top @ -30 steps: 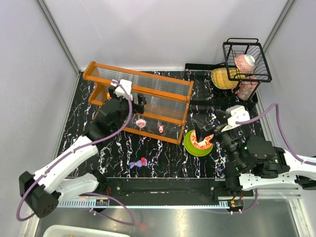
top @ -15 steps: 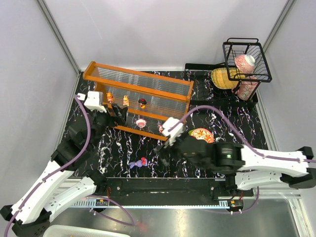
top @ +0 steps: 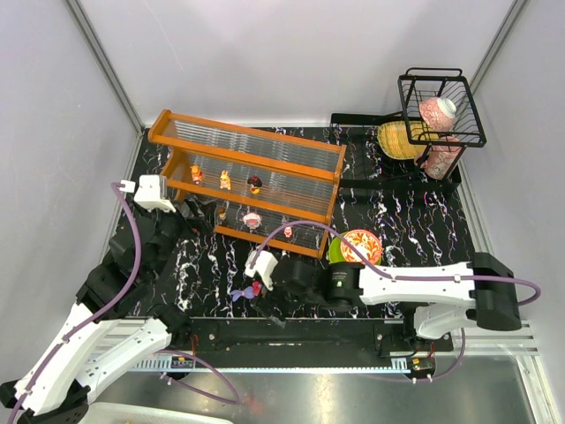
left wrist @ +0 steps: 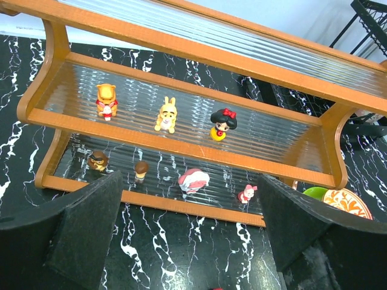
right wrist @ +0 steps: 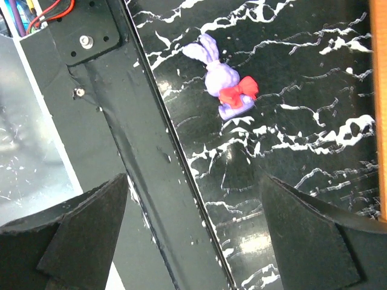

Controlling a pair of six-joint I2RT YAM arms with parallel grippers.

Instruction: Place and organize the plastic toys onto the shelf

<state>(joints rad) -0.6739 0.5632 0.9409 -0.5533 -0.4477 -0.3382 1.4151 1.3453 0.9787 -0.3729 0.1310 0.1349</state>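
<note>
Right pincer neared one toy (seven shelved).

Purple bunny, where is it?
In the top view, the bunny is on the table in front of the shelf, by the right gripper.

The shelf is showing an orange frame and clear ribbed panels. The tabletop is showing black with white veins. The purple rabbit toy is wearing a red bow. The plate is showing green, and its bowl is showing red swirls.
</note>
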